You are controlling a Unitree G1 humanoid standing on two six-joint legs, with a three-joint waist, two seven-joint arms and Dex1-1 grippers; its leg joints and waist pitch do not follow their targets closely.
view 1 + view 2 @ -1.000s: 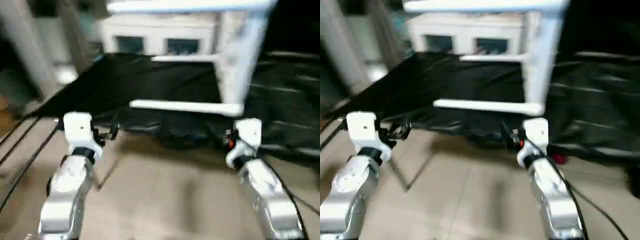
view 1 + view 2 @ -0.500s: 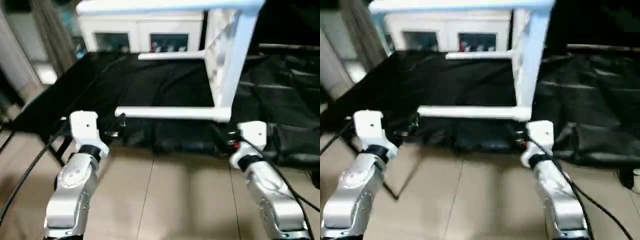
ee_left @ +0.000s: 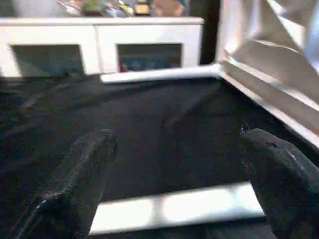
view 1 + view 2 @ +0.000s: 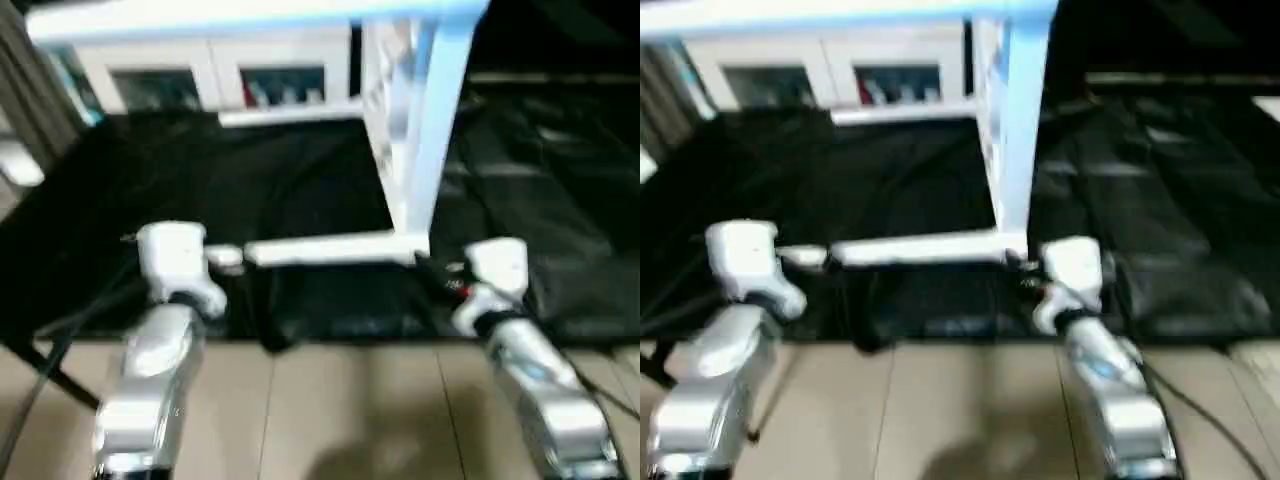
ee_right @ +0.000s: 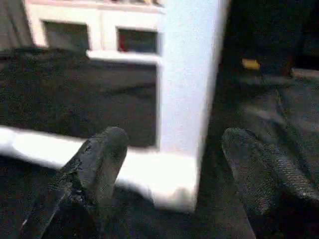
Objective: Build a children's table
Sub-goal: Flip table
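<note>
The children's table lies on its side on a black cloth (image 4: 200, 190). Its white tabletop (image 4: 415, 130) stands on edge, and its legs point toward picture left. The near leg (image 4: 330, 250) lies low along the cloth's front, the far leg (image 4: 290, 115) sits behind it, and an upper leg (image 4: 250, 15) runs along the top. My left gripper (image 3: 179, 142) is open, level with the free end of the near leg (image 3: 174, 209). My right gripper (image 5: 174, 137) is open too, facing the corner (image 5: 179, 174) where that leg meets the tabletop. Neither holds anything.
White cabinets (image 4: 200, 85) with glass fronts stand behind the cloth. Beige floor tiles (image 4: 330, 420) lie under my forearms. A black cable (image 4: 50, 360) trails past my left arm. The cloth bunches into folds to the right of the tabletop (image 4: 540, 180).
The camera has swung, so the whole picture has shifted. Both grippers sit about as high against the near leg as before. Their opening is unchanged.
</note>
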